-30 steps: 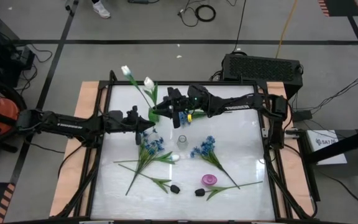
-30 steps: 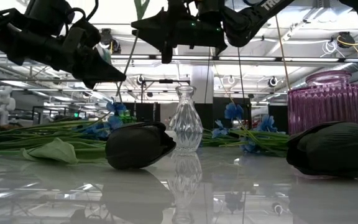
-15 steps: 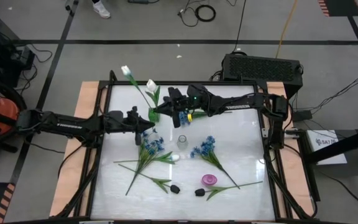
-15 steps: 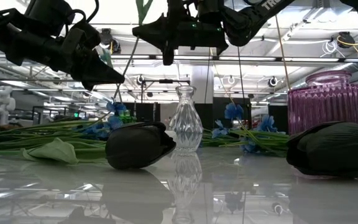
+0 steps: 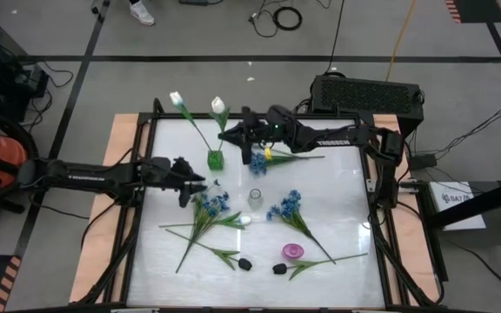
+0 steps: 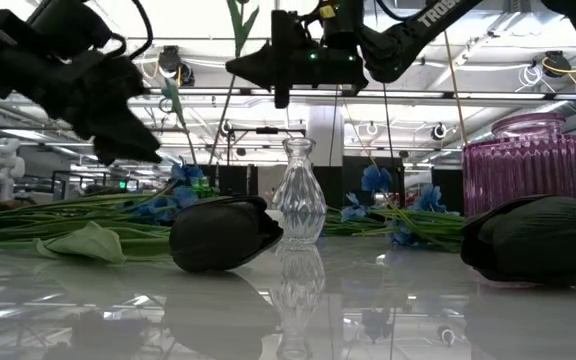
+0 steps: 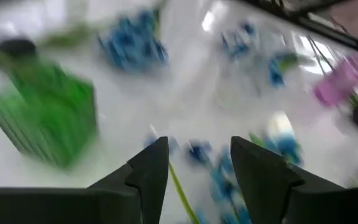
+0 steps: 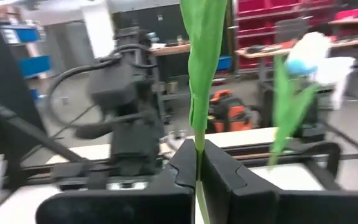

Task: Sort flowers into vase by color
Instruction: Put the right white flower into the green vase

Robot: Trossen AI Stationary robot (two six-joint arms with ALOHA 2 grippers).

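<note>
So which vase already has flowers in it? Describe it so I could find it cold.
Start at the white table and look at its far left part, just beyond the left gripper. There stands the green vase, small and square, with two white tulips rising from it. The clear glass vase in the middle and the pink vase nearer the front both look empty.

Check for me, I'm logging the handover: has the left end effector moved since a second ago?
Yes. The left end effector has drawn back from the green vase, toward the blue flowers.
</note>
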